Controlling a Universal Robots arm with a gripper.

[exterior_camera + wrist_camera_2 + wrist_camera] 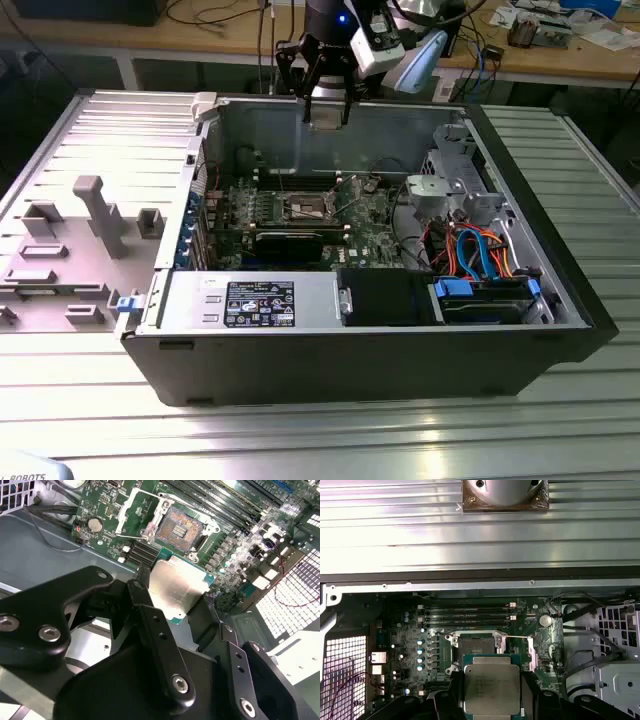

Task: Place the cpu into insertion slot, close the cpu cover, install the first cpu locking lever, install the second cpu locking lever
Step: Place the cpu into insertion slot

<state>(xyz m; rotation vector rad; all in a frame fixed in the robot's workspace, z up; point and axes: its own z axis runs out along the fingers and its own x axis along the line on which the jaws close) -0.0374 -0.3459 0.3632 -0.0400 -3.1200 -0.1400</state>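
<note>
my claw [327, 108]: I had it clamped on the cpu [491, 685], fingers on two opposite edges, silver top facing up | position: I hung high over the open computer case [350, 365] | insertion slot [477, 643]: well below my claw on the motherboard [410, 640], dark centre bare

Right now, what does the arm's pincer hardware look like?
The pincer is matte black: flat jointed link bars fastened with silver screws, ending in two narrow fingers. In the exterior view a small blue light glows on the black wrist.
</note>
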